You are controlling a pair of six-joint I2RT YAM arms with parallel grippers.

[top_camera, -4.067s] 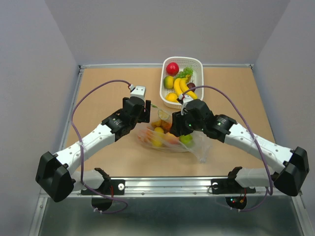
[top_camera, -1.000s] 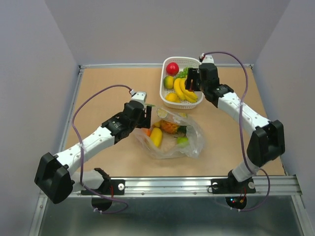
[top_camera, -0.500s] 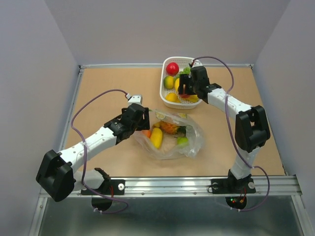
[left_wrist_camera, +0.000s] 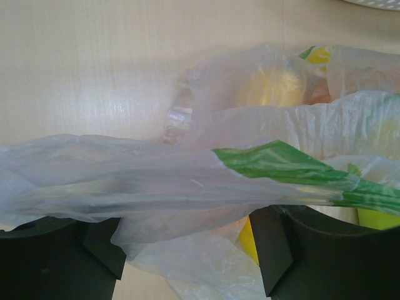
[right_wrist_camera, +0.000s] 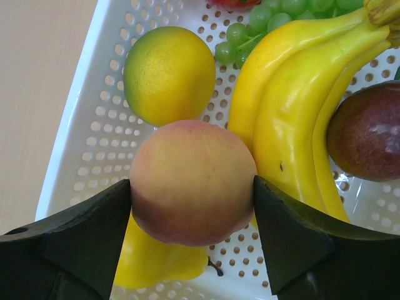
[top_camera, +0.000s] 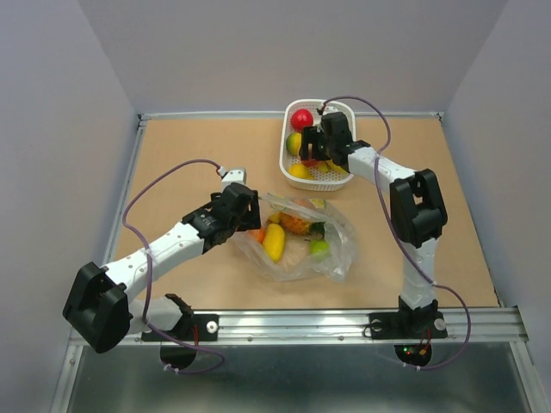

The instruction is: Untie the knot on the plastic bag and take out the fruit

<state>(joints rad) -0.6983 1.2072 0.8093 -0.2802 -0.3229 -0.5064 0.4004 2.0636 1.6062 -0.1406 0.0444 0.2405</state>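
Right wrist view: we are opening the right pincer (right_wrist_camera: 192, 187) to let go of a pink-orange peach (right_wrist_camera: 187, 165) over the white perforated basket (right_wrist_camera: 81, 137); released, it could roll off the yellow bananas (right_wrist_camera: 281, 119). The left pincer (left_wrist_camera: 186, 250), jaws apart, is straddling the clear plastic bag (left_wrist_camera: 156, 181).

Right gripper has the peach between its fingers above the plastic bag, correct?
Not the plastic bag. The right gripper has the peach between its fingers above the white basket, beside the bananas; the right wrist view shows it.
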